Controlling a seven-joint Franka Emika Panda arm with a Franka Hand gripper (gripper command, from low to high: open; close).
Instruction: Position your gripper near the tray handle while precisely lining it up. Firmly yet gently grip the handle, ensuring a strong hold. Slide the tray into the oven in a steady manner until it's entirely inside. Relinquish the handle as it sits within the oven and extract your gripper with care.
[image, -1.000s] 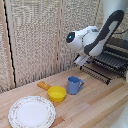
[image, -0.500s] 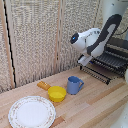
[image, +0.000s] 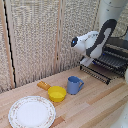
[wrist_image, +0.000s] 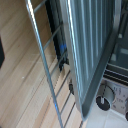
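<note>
The oven (image: 119, 46) stands at the exterior view's right, dark with metal trim. The tray (image: 106, 66), a dark wire rack, sticks out of its front over the table. My gripper (image: 84, 61) hangs from the white arm at the tray's outer back corner. In the wrist view, thin tray bars (wrist_image: 46, 65) run close past the camera. My gripper (wrist_image: 63, 56) shows a blue fingertip (wrist_image: 62, 49) and a dark one just behind those bars. The fingers are open and hold no bar. Oven knobs (wrist_image: 103, 102) show beside the rack.
A blue mug (image: 75, 85) stands on the wooden table (image: 100, 102) in front of the tray. A yellow pan with an orange handle (image: 55, 93) sits beside it. A round patterned plate (image: 32, 111) lies near the front edge. A woven screen (image: 40, 35) closes the back.
The arm and hand have shifted slightly toward the oven, to the exterior view's right, and a little lower. The mug, pan and plate have not moved.
</note>
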